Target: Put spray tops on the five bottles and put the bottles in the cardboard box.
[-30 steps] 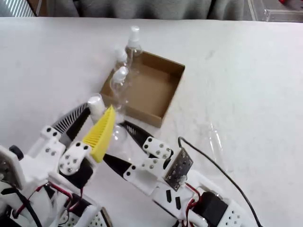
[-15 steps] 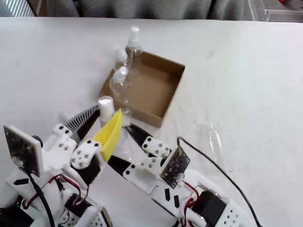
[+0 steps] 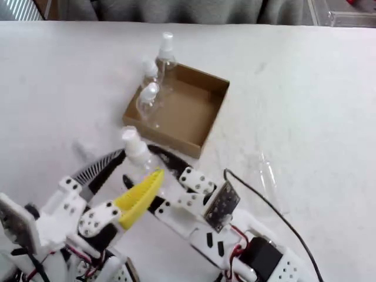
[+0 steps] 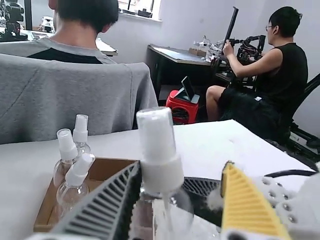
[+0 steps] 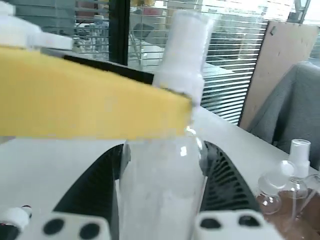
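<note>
A clear bottle (image 3: 143,160) with a white spray top (image 3: 131,139) stands upright near the table's front. My right gripper (image 3: 140,165) is shut on its body, and its black fingers (image 5: 97,192) flank the bottle (image 5: 160,195). My left gripper (image 4: 182,172) is open around the spray top (image 4: 157,150), the ribbed black finger (image 4: 107,205) close beside it and the yellow finger (image 4: 247,205) apart from it. Three topped bottles (image 3: 148,97) stand at the left side of the cardboard box (image 3: 194,111). A topless clear bottle (image 3: 268,175) lies on the table to the right.
Both arm bases crowd the table's front edge. The white table (image 3: 305,94) is bare to the right of and behind the box. A grey cloth-covered chair back (image 4: 75,95) stands beyond the table's far edge.
The left gripper carried the spray top a little right onto the bottle, then opened; its yellow finger swung back toward the front edge. The right gripper kept hold of the bottle.
</note>
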`<state>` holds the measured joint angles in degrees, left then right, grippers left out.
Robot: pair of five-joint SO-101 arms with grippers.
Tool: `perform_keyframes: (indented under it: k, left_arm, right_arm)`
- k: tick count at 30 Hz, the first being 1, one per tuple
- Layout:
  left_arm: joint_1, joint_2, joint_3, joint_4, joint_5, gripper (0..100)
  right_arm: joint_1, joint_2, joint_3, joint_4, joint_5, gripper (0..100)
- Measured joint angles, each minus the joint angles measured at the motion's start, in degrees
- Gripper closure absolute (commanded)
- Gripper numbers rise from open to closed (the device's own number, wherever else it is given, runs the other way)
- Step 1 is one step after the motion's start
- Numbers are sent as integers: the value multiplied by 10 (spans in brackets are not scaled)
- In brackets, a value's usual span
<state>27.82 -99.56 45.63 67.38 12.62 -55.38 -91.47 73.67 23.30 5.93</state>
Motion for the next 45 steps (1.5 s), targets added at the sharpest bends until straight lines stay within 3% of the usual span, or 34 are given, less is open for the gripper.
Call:
perform_keyframes:
  k: [6,15,22,23,27,33,45]
  left_arm:
    - [-4,-52,0,13,-26,745]
    - [-169,-53,4,76,-73,749]
    - [-316,-53,51,76,-87,986]
    - [-336,-53,67,73,-104,977]
    - [-422,-53,148,29,-177,945]
    - [-529,-52,276,-45,-177,945]
    - [-553,-49,489,-163,-109,945]
  right_arm:
    - [92,0,-3,0,-1,984]
    - [191,0,-74,0,-1,984]
    - [263,98,-76,-88,-5,984]
    - [268,113,-76,-100,-18,984]
    - [292,166,-76,-149,-46,984]
    - [308,262,-76,-230,-52,984]
    - [359,556,-76,-484,-52,984]
